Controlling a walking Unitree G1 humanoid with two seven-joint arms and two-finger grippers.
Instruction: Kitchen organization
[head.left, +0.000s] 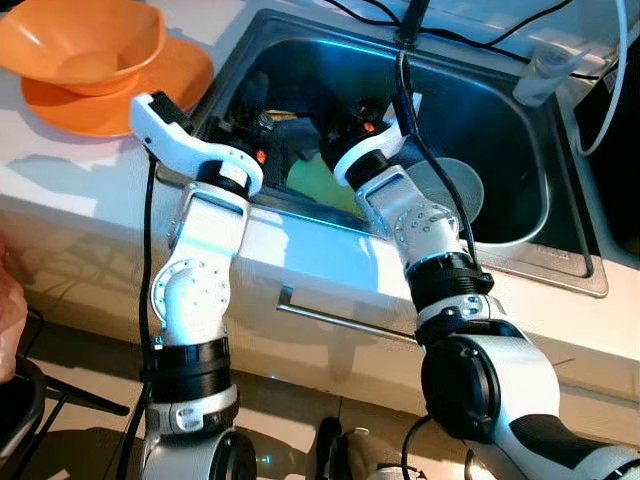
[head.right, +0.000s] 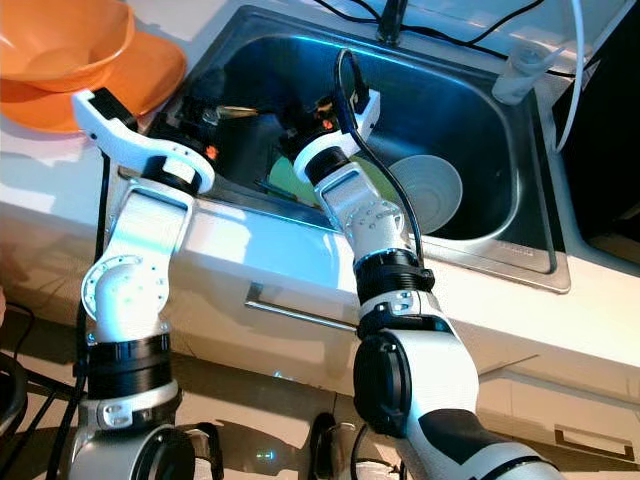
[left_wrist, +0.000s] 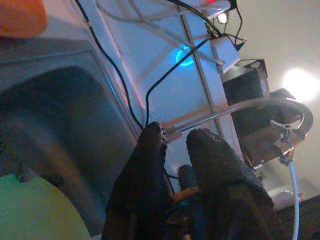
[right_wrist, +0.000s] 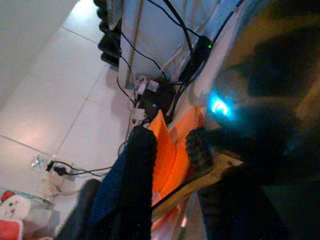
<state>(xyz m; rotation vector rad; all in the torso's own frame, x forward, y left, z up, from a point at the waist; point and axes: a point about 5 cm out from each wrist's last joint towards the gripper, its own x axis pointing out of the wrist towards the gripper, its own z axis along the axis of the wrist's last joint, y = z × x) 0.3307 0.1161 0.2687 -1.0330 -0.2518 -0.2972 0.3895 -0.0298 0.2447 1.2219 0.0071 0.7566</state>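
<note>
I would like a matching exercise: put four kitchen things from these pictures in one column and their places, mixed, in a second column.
Things:
1. orange bowl
2. white bowl
3. green plate
4. clear cup

Places:
A. on the sink rim, far right corner
B. in the sink, under the two arms
C. on an orange plate, left counter
D. in the sink, right part

Pairs: 1-C, 2-D, 3-B, 4-A

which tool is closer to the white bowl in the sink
Right. The right tool is above the sink near the middle, beside the white bowl. The left tool is at the sink's left end, farther from the bowl, past the green plate.
</note>
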